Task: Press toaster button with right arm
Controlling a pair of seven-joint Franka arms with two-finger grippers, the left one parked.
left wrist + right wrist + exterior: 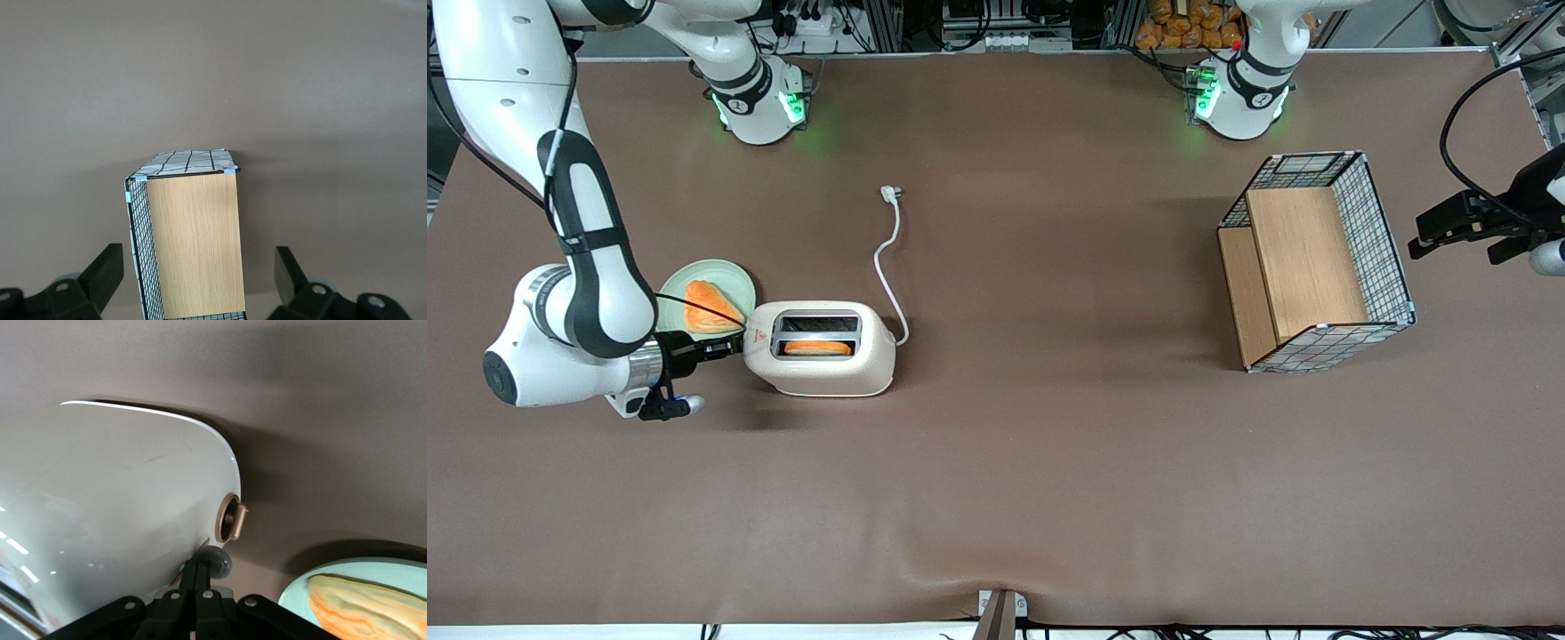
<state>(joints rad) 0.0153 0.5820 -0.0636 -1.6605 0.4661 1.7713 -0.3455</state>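
One cream-white toaster [876, 347] stands on a brown table [996, 480], toward the working arm's end, with its two slots facing up. An orange-brown slice of toast [818, 348] sits in the slot nearer the front camera; the farther slot looks dark. A small red mark [758, 335] shows on the toaster's top at the narrow end that faces the right arm [591, 293]. That arm reaches in slanting steeply downward, and its black gripper [727, 346] meets this narrow end. In the wrist view the gripper [198, 568] has its two slim fingers [191, 577] clenched together with nothing between them, their tips against the button [217, 562], a small pale grey tab sticking out low on the toaster's [113, 513] curved end. Just above the button is a round bronze-rimmed knob [233, 518]. A pale green plate [734, 277] lies just beside the toaster, a little farther from the front camera, and holds an orange piece of bread [704, 307]. A white cord [887, 267] runs from the toaster's other end away from the camera to a loose plug [889, 192]. A wire basket [1383, 249] with wooden panels stands well apart, toward the parked arm's end.
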